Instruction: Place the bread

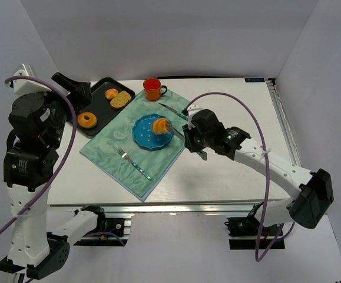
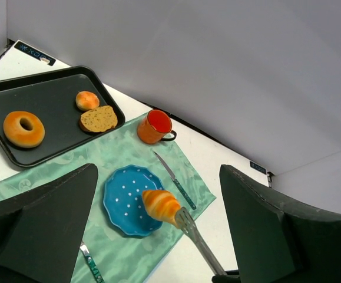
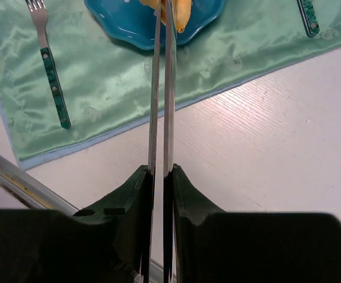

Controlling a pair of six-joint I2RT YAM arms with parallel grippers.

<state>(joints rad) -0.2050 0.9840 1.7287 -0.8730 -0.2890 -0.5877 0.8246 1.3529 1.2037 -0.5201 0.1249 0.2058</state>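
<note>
Two arms: the right one works from 4 o'clock in the top view; the left one stands at 9 o'clock, beside the black rectangular tray (image 1: 102,108).
Right gripper (image 3: 160,177): clamped on the handle of long metal tongs (image 3: 161,88), whose blades run almost together toward the plate.
Golden-brown ridged croissant (image 1: 161,126): pinched by one end in the tong tips, over the 2 o'clock part of the blue dotted plate (image 1: 141,137). Whether it touches the plate cannot be told.
Key relation: the croissant lies at about 10 o'clock from the right gripper, at the far end of the tongs, with its long axis roughly in line with the blades.
Left gripper (image 1: 71,85): fingers wide apart, holding nothing, well apart from the plate.
Surroundings: a green satin placemat (image 1: 108,147) lies under the plate, on the white surface (image 1: 229,100).
Judgement: placing looks nearly finished. The coming move likely calls for letting the blades spread, then backing toward 4 o'clock so the croissant is not dragged off the rim.
</note>
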